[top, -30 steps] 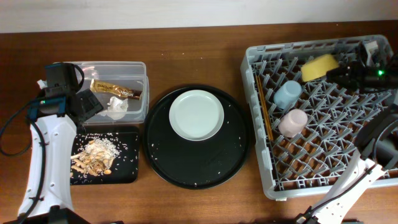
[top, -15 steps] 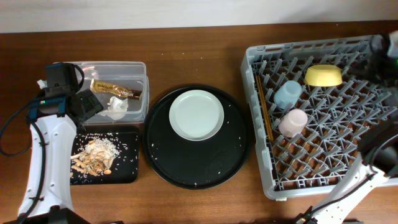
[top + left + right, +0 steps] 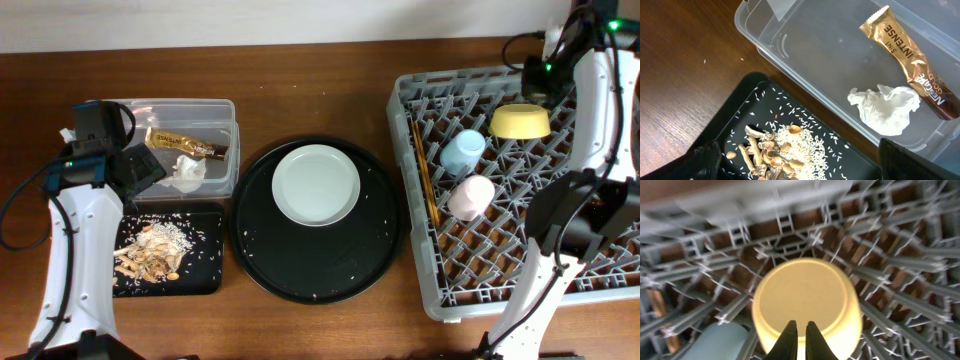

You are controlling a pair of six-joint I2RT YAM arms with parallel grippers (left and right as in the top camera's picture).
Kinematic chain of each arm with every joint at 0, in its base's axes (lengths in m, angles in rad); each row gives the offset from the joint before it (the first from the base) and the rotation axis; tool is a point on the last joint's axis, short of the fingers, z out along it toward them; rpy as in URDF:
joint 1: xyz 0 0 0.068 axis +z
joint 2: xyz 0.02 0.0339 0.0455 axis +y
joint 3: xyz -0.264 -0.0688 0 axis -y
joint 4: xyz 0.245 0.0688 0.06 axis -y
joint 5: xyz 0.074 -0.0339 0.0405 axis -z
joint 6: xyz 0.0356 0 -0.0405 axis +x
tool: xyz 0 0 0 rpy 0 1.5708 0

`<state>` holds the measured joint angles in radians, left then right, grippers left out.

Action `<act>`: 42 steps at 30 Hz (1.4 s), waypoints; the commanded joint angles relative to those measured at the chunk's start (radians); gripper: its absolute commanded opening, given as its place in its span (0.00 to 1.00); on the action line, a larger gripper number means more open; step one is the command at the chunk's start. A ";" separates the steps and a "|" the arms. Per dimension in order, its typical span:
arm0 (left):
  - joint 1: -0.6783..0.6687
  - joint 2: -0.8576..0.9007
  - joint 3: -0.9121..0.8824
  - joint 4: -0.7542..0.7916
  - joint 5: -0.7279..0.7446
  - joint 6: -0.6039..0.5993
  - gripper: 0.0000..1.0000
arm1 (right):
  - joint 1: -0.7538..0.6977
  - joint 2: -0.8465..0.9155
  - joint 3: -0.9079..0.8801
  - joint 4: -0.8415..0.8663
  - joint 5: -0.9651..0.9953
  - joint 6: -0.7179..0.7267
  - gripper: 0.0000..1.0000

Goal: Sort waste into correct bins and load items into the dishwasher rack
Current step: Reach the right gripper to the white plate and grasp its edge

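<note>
Inside the clear box (image 3: pixel 232 140), at the left rear of the worktop (image 3: pixel 300 70): the brown-and-gold wrapper (image 3: pixel 186 144) lying flat, and just beside its lower end the crumpled tissue (image 3: pixel 186 172). Against the box's near wall, the shallow black tray (image 3: pixel 205 250), with tan food scraps (image 3: pixel 150 255) heaped on scattered rice. On the round black tray (image 3: pixel 320 265), mid-worktop: the white plate (image 3: pixel 316 185), set toward the rear, with bare black tray around it. In the grey rack (image 3: pixel 402 150) at right: chopsticks (image 3: pixel 425 175) along the left wall, then the blue cup (image 3: pixel 462 152) and pink cup (image 3: pixel 471 197), both tipped over, and the yellow bowl (image 3: pixel 519 122) upside down near the rear. Left hand (image 3: pixel 811 159) spread wide and gripping nothing, poised over the seam between box and shallow tray (only its two dark fingertips showing, at the wrist picture's bottom corners). Right hand (image 3: pixel 801 340) narrowed to a slit with nothing between the tips, directly above the bowl's upturned base. Upper rack blurred in the right wrist view, and only a corner of the blue cup visible there. Left edges of box and shallow tray covered by the left arm from overhead; rack's right side crossed by the right arm and cut by the frame. Thin strip of wood between round tray and rack; broader wood behind the round tray.
</note>
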<state>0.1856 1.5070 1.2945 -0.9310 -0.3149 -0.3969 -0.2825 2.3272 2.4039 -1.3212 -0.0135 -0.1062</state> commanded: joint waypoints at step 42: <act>0.002 -0.015 0.013 0.002 -0.007 0.008 0.99 | 0.720 -0.159 -0.646 0.275 -0.001 0.273 0.32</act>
<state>0.1856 1.5070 1.2945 -0.9306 -0.3149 -0.3969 0.4332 2.1773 1.8156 -1.1011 -0.0490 0.1471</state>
